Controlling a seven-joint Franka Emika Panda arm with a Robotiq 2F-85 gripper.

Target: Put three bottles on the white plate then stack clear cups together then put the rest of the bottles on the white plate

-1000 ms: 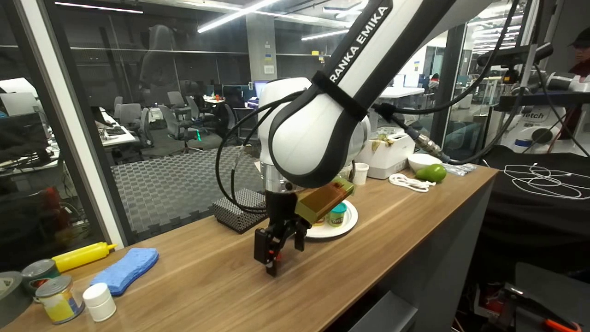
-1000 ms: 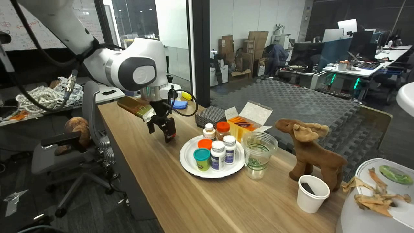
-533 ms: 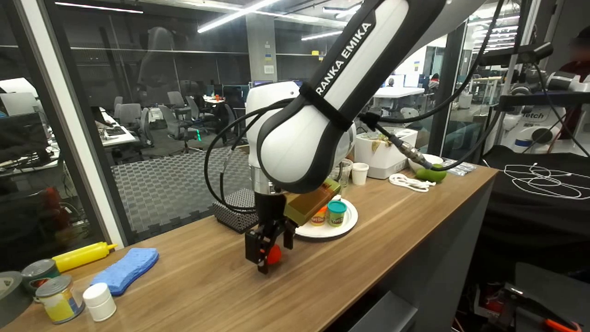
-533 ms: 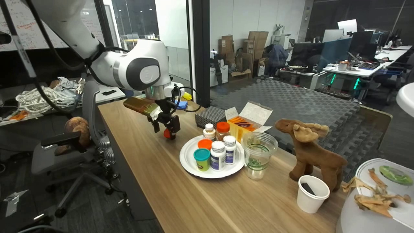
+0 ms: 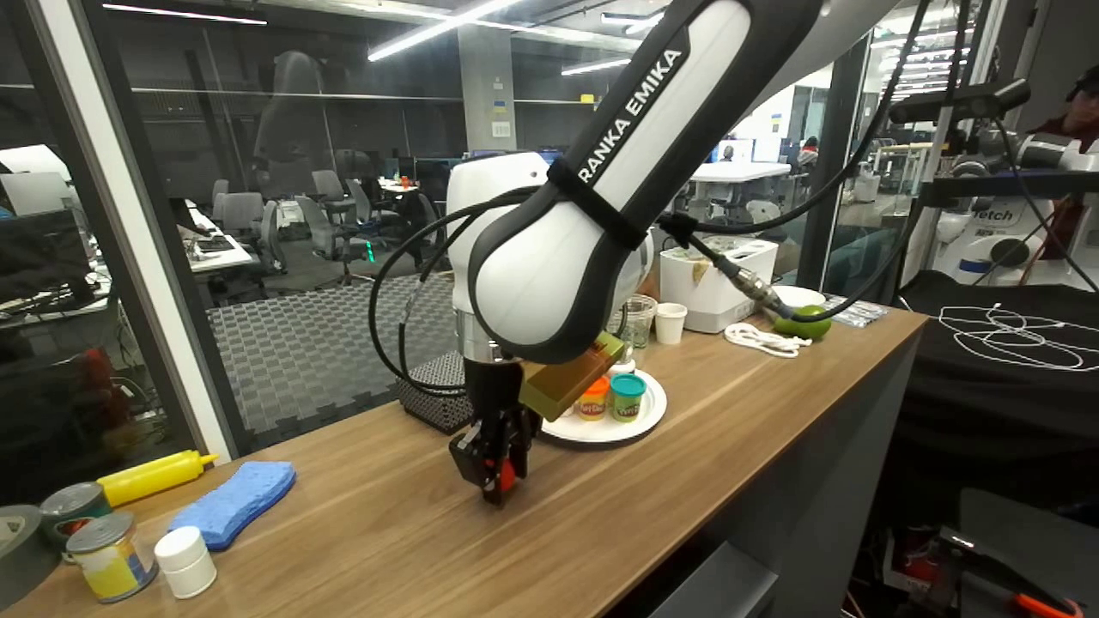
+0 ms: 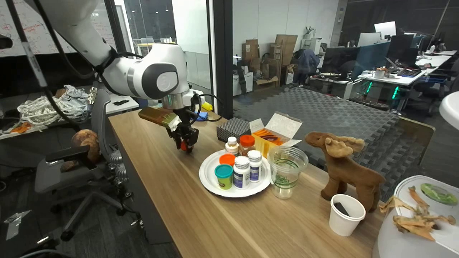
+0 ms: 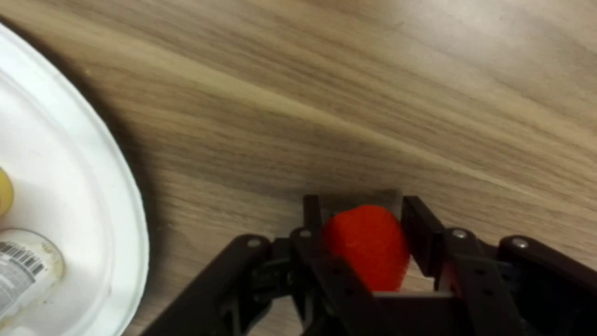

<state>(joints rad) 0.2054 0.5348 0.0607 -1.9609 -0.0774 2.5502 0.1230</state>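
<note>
There it goes, in around the red thing (image 7: 371, 247)! A second ago the end effector (image 7: 364, 219) gaped wide; now it has drawn in, and in the wrist view it looks to be touching on both sides. That's a grasp by my reading, though how firm, nobody can say yet. The red thing is low over the worktop (image 5: 386, 515), near the white plate (image 6: 207, 172) but apart from it; whether its base rests on the wood is hidden. The arm (image 5: 541, 275) has slid across a touch to get there. On the plate, nothing has stirred: white-capped bottles (image 6: 241, 175), the red-lidded jar (image 6: 247, 144) and two tubs (image 6: 225, 181), all upright, packed together. The clear cups (image 6: 287, 170) stand just beside the rim, nested by the look of them. I'd call this the final leg, the rest of the bottles: this red thing wants a straight lift and a carry across, and the roomiest landing looks like the plate's bare near side.
</note>
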